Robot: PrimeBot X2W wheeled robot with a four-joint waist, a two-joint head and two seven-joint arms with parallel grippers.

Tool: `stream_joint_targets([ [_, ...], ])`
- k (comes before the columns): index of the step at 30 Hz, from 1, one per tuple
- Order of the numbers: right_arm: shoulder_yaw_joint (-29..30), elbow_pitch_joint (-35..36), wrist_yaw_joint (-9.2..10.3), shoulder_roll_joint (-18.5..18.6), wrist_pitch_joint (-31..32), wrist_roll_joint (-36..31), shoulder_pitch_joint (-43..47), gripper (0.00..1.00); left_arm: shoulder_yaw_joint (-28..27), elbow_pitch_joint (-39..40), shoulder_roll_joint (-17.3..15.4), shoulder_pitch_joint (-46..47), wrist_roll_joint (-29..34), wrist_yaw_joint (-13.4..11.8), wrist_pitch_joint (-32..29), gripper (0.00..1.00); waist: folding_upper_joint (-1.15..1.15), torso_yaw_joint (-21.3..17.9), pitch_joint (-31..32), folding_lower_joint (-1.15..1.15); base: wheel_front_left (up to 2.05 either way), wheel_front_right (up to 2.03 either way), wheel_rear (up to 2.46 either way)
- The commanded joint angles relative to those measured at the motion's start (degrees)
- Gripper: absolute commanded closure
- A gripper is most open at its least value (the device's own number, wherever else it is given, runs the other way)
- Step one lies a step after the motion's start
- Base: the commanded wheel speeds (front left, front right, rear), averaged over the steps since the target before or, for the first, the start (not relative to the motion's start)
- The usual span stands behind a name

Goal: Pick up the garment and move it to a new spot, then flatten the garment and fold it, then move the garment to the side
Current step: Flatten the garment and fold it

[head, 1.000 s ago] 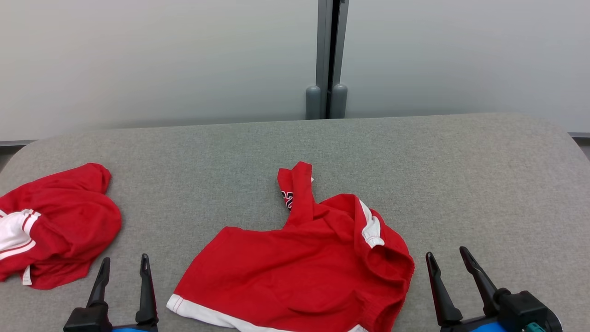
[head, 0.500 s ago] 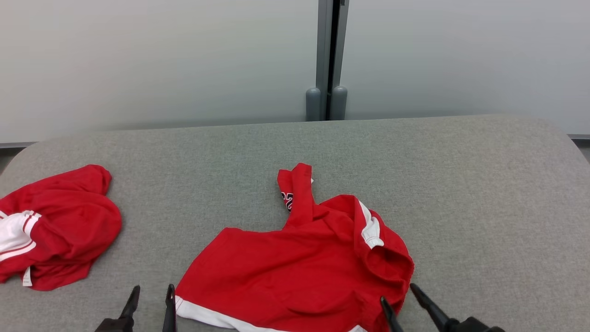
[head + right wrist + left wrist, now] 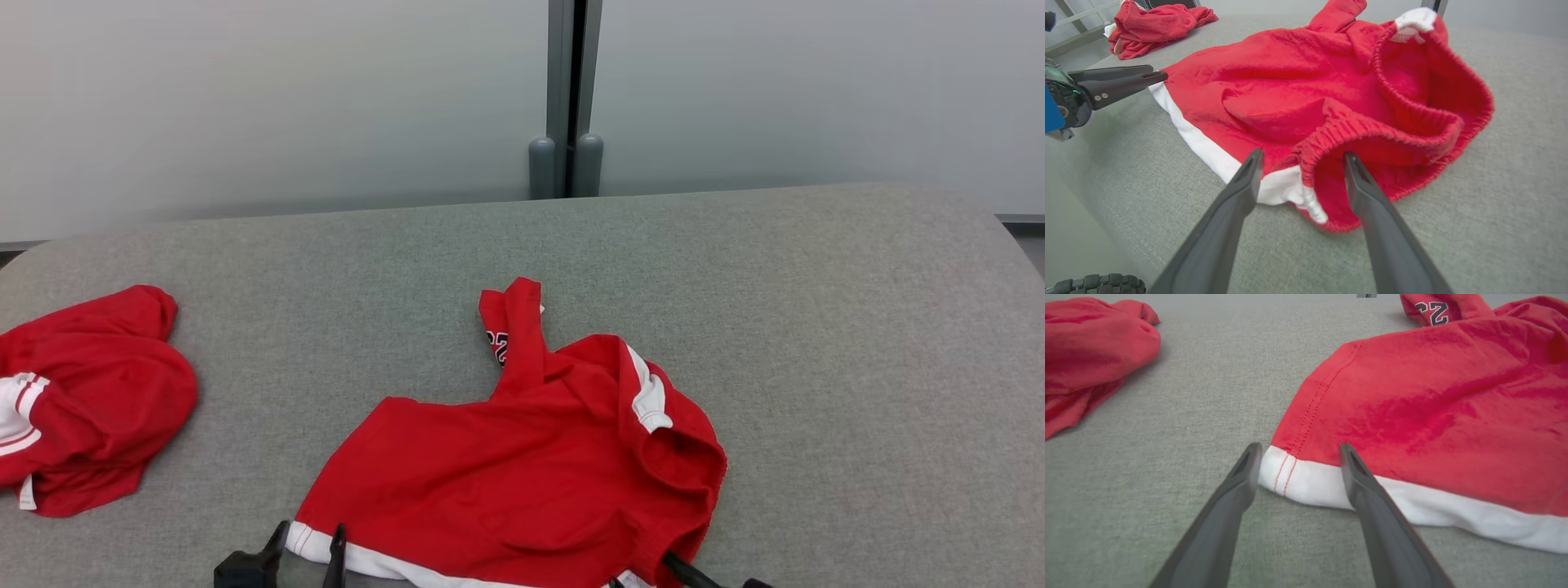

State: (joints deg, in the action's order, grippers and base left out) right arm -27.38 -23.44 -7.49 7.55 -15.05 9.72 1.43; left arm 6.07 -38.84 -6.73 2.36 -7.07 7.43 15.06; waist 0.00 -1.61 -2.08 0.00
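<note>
Since a second earlier both arms had advanced: the left gripper, fingers parted, straddled the white-hemmed corner of the crumpled red fabric shorts; the right gripper, fingers parted, straddled their ribbed elastic waistband. Lying on the grey felt table, the cloth looked soft, light and limp; those edges seemed the surest pinch points.

The near garment is red with a white hem and dark numerals; the left garment red and white; worktop grey, fingers dark.
</note>
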Motion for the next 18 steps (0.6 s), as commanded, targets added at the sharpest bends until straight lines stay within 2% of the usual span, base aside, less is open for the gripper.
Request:
stream_joint_targets([
  [1,-0.68,-0.94,-0.02,-0.19,-0.18,0.55,-1.70,0.00,0.67,-1.33,-0.07,2.05,-0.65,0.04,0.16,0.00,0.00,-0.08,-0.39,0.00,0.00,0.00,0.00],
  [7,-3.17,-3.34,-0.01,-0.20,-0.19,1.38,-4.58,0.00,1.95,-6.98,-0.92,5.51,-1.52,-0.15,0.16,0.00,0.00,-0.72,-1.34,0.00,0.00,0.00,0.00],
  [12,-3.83,-4.33,-0.02,-0.41,-0.19,1.87,-5.40,0.00,0.93,-8.38,-1.09,6.22,-1.14,-1.78,0.16,0.00,0.00,-1.08,-1.89,0.00,0.00,0.00,0.00],
  [18,-4.53,-5.13,-0.02,-0.64,-0.19,2.50,-4.96,0.00,0.98,-9.97,-0.97,5.29,-0.82,-1.81,-0.03,0.00,0.00,-1.20,-1.98,0.00,0.00,0.00,0.00],
])
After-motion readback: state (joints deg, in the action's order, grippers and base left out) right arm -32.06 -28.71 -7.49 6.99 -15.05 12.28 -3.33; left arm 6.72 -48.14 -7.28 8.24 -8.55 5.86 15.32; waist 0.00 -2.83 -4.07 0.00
